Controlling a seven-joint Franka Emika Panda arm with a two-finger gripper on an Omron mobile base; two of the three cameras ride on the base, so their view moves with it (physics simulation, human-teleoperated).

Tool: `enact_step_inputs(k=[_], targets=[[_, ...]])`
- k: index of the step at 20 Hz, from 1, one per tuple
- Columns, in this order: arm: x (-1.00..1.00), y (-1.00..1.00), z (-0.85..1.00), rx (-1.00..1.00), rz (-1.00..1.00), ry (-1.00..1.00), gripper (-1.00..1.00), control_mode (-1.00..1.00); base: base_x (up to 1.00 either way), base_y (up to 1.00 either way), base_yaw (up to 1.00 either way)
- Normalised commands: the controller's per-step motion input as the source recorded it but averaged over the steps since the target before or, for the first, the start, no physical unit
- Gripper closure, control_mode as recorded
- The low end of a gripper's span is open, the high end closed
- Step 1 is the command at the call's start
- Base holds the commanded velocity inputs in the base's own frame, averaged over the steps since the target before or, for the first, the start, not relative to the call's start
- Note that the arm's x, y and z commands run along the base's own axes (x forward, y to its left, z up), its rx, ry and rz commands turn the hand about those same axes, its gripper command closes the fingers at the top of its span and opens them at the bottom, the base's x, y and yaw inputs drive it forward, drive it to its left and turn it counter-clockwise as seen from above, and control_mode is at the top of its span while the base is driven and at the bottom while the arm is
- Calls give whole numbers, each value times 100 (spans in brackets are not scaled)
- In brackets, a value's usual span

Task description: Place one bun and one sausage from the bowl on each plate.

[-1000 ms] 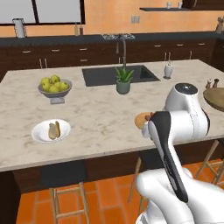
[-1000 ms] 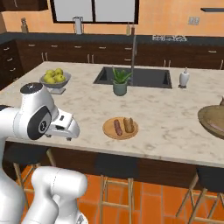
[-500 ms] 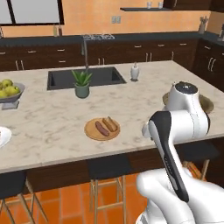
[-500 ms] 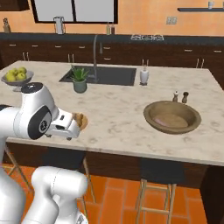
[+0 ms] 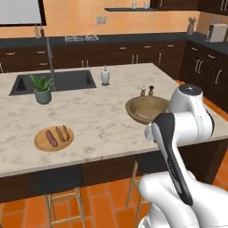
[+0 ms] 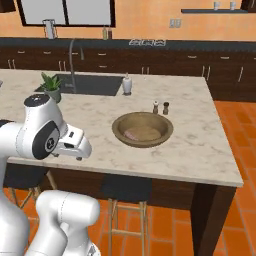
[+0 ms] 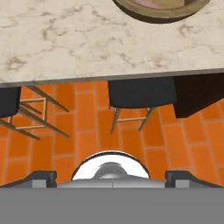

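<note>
You've got the jaws spread wide with nothing between them; in the hand view the two dark fingertips point(image 7: 41, 177) sit far apart at the bottom, looking down at orange floor tiles and a dark stool point(image 7: 141, 92) under the table edge. The gripper point(image 6: 75, 145) hangs at the near edge of the table point(image 6: 200, 150), well short of the bowl.

The brown wooden bowl point(image 6: 142, 129) sits on the marble table, near the salt and pepper shakers point(image 6: 160, 107). Inside it you can see one pinkish sausage point(image 6: 132, 134) lying beside a paler bun point(image 6: 148, 133); the exact shapes are blurry.

In the left base view the light-wood plate point(image 5: 53, 138) lies well to the left of the bowl point(image 5: 146, 109), already carrying another sausage point(image 5: 51, 137) and another bun point(image 5: 63, 133) side by side. A potted plant point(image 5: 42, 88) stands by the sink point(image 5: 55, 81), and a white soap bottle point(image 5: 104, 75) sits just right of the sink.
</note>
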Motion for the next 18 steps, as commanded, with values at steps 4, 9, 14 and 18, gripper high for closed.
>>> enact_step_inputs(k=[4,9,14,18], targets=[[0,0,0,0,0,0,-100,100,12,-77,0],[0,0,0,0,0,0,-100,100,42,-44,0],[0,0,0,0,0,0,-100,100,61,-24,0],[0,0,0,0,0,0,-100,100,64,-16,0]])
